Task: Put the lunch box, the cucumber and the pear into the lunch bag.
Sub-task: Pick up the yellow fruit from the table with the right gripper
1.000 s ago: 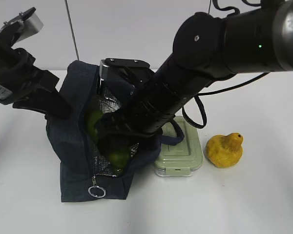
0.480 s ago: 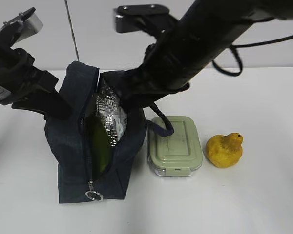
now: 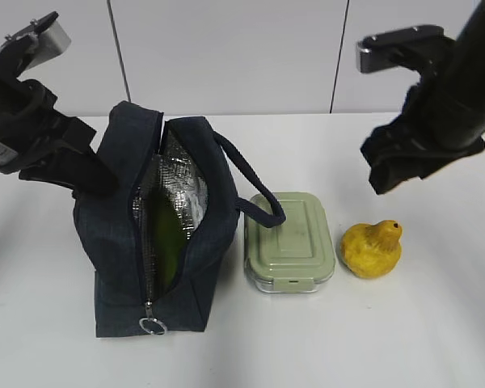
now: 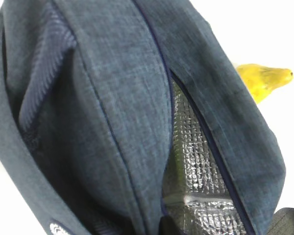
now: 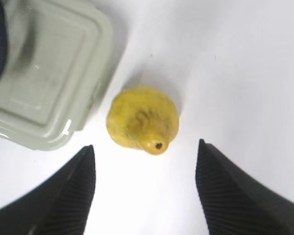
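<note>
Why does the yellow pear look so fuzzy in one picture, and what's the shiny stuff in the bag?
Left wrist view: the pear shows past the lunch bag's edge, fairly sharp. Right wrist view: it's fuzzier, as the camera is moving with the gripper. Exterior view: the foil lining glints with reflected light.

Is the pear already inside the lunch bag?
No, the pear sits on the white table to the right of the lunch box, outside the lunch bag.

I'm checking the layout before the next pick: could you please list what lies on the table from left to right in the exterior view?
lunch bag with the cucumber inside → lunch box → pear
</note>
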### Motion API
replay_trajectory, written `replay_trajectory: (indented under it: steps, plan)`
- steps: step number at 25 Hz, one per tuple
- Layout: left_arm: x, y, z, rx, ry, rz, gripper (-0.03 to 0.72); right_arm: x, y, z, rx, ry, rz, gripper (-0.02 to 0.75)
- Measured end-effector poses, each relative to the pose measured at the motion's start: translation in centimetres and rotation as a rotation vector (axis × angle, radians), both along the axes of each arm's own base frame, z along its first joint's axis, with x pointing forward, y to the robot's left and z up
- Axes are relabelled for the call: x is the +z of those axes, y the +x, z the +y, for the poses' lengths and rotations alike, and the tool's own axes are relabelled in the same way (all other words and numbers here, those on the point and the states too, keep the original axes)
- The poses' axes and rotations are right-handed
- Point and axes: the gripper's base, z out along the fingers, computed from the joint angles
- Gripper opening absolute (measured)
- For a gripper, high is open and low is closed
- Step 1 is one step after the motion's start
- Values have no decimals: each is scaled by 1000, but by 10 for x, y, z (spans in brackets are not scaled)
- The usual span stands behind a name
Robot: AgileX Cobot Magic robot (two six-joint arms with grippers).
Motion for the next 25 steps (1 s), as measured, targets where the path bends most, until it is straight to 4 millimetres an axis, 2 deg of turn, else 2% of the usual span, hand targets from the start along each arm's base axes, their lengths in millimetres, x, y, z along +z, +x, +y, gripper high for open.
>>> replay_trajectory:
  steps: [4, 10, 21, 22, 25]
  plan:
    - [0, 0, 0, 0, 2, -1, 13, -22, -4, -3, -7, -6, 38, 497]
    - [0, 0, 0, 0, 5, -3, 13, -55, 9, 1, -7, -26, 103, 466]
    - [0, 0, 1, -2, 10, -5, 13, -84, 21, 4, 0, -47, 125, 423]
    - [0, 0, 1, -3, 12, -6, 13, -87, 22, 4, 1, -53, 130, 400]
    - [0, 0, 1, -3, 13, -6, 13, -88, 23, 3, 7, -61, 124, 262]
